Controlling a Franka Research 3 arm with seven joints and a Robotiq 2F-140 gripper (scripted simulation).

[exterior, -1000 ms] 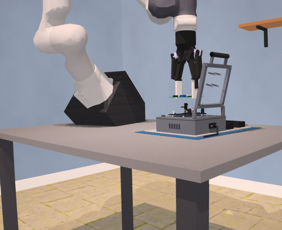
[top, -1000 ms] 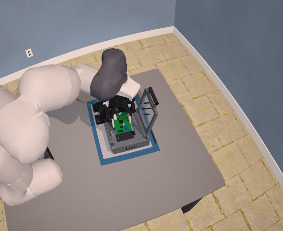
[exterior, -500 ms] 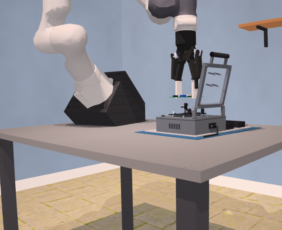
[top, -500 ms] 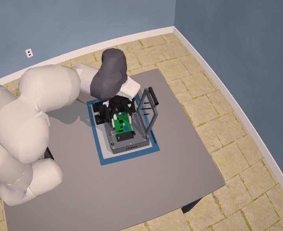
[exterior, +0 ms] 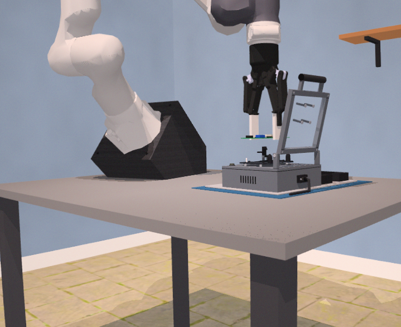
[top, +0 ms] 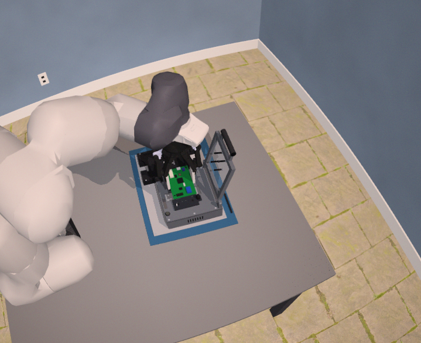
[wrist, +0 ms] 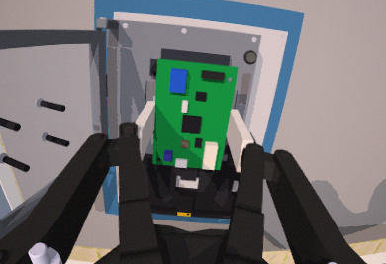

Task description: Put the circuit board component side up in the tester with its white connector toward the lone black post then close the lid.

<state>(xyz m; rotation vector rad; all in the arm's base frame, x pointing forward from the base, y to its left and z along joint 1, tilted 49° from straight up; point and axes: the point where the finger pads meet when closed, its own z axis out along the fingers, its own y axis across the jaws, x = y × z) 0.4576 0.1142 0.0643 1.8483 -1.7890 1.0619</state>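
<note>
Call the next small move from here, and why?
Probably a slow straight descent. The end effector is shut on the circuit board by its long edges, level and component side up, hanging above the tester with clear air under it. The lid stands open beside it. Whether the holes line up with the pins can't be told.
</note>
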